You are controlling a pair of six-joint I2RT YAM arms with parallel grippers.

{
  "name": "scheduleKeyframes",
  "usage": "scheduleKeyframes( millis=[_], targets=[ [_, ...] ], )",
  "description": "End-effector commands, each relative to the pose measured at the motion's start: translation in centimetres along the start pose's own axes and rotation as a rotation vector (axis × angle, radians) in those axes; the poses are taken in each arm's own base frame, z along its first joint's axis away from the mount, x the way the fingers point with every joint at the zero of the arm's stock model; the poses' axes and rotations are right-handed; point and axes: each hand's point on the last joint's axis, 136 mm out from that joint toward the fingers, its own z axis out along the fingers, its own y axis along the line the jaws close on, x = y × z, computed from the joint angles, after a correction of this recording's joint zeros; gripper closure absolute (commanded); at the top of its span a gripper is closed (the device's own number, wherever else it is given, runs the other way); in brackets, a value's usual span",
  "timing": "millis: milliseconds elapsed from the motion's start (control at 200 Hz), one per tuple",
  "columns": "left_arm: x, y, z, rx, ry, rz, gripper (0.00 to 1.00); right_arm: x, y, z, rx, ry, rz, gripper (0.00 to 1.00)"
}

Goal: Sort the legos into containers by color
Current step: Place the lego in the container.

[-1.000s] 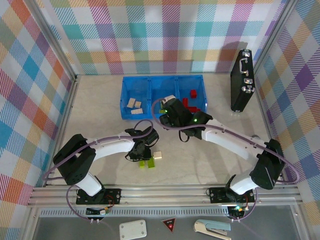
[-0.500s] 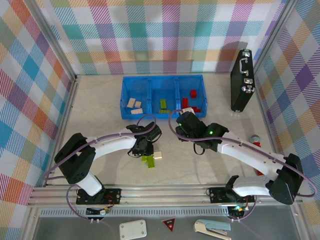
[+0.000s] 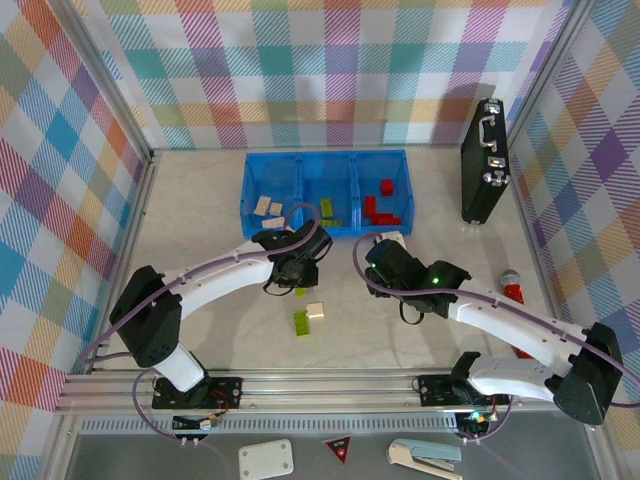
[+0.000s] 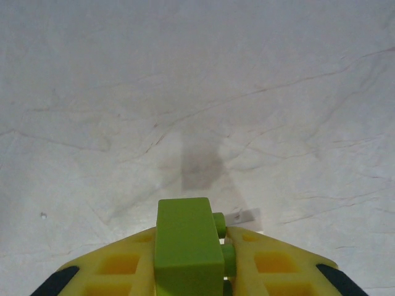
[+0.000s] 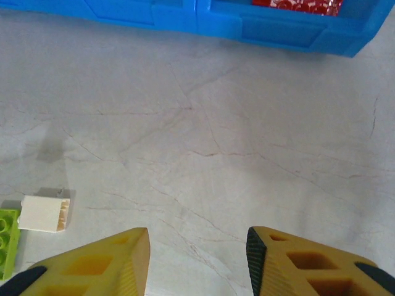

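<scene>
My left gripper (image 3: 300, 283) is shut on a lime green lego (image 4: 185, 246), held above bare table just in front of the blue containers (image 3: 303, 226). My right gripper (image 5: 197, 237) stands open with nothing between its fingers, over the table right of centre (image 3: 378, 262). A green lego (image 3: 301, 322) and a cream lego (image 3: 316, 311) lie side by side on the table; the right wrist view has them at its lower left, cream (image 5: 44, 214) and green (image 5: 7, 237). Cream legos (image 3: 268, 210) lie in the left compartment, green ones (image 3: 325, 208) in the middle, red ones (image 3: 380, 205) in the right.
A black briefcase (image 3: 484, 160) stands upright at the back right. A red stick with a grey head (image 3: 512, 286) lies near the right wall. The bin's front wall (image 5: 278, 31) runs along the top of the right wrist view.
My left gripper has closed on a green lego and carried it from the loose pair toward the bin. My right arm has drawn back from the bin to the table in front of it.
</scene>
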Motion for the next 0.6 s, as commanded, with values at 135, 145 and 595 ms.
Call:
scheduleKeyframes(
  millis=[135,145,595],
  targets=[
    [-4.1,-1.3,0.2,0.039,-0.031,0.015,0.73,1.0,-0.5,-0.5,-0.011,0.007,0.047,0.53],
    [-4.3,-1.4,0.2,0.040,-0.033,0.015,0.73,1.0,-0.5,-0.5,-0.011,0.008,0.048,0.53],
    [-12.5,-3.4,2.4,0.120,-0.067,-0.010,0.73,2.5,-1.9,-1.6,-0.014,0.014,0.094,0.53]
  ],
)
